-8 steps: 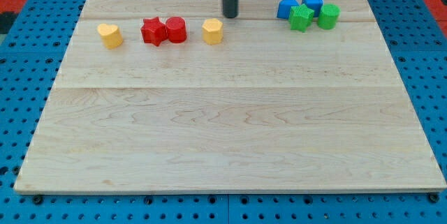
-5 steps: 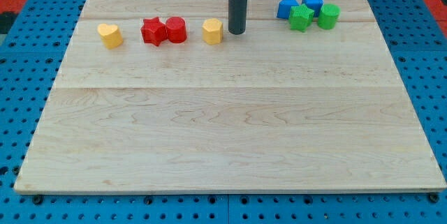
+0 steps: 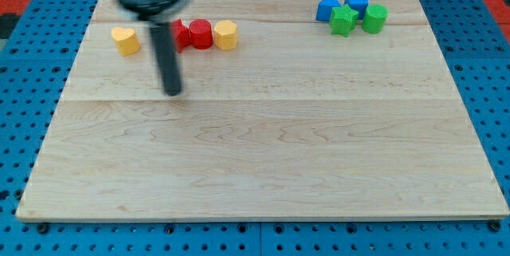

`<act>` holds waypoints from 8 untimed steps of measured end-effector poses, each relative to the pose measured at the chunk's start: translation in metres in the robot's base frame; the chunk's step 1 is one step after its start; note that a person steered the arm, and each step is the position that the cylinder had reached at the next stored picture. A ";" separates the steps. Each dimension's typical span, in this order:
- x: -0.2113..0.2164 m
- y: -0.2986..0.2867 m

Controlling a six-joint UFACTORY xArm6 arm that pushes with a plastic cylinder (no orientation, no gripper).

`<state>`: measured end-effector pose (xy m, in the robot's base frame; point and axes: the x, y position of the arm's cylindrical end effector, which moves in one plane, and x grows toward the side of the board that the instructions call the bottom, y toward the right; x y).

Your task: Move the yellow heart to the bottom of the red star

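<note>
The yellow heart [image 3: 125, 41] lies near the view's top left of the wooden board. The red star [image 3: 178, 33] is to its right, partly hidden behind my rod, and touches a red cylinder [image 3: 200, 33]. A yellow hexagon-like block [image 3: 225, 35] touches the cylinder's right side. My tip [image 3: 172, 91] is moving just above the board below the red star, to the lower right of the yellow heart, and touches no block.
At the view's top right stands a cluster: a blue triangular block [image 3: 327, 7], a blue cube [image 3: 357, 2], a green star [image 3: 344, 21] and a green cylinder [image 3: 374, 18]. The board [image 3: 263, 152] lies on a blue pegboard.
My tip has swept left from beside the yellow hexagon and down to below the red star. The yellow hexagon has slid left against the red cylinder.
</note>
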<state>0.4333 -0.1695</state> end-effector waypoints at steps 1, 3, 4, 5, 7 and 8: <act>0.001 -0.135; -0.039 -0.129; -0.102 -0.136; -0.132 -0.100; -0.111 -0.048; -0.084 -0.044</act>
<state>0.3490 -0.2134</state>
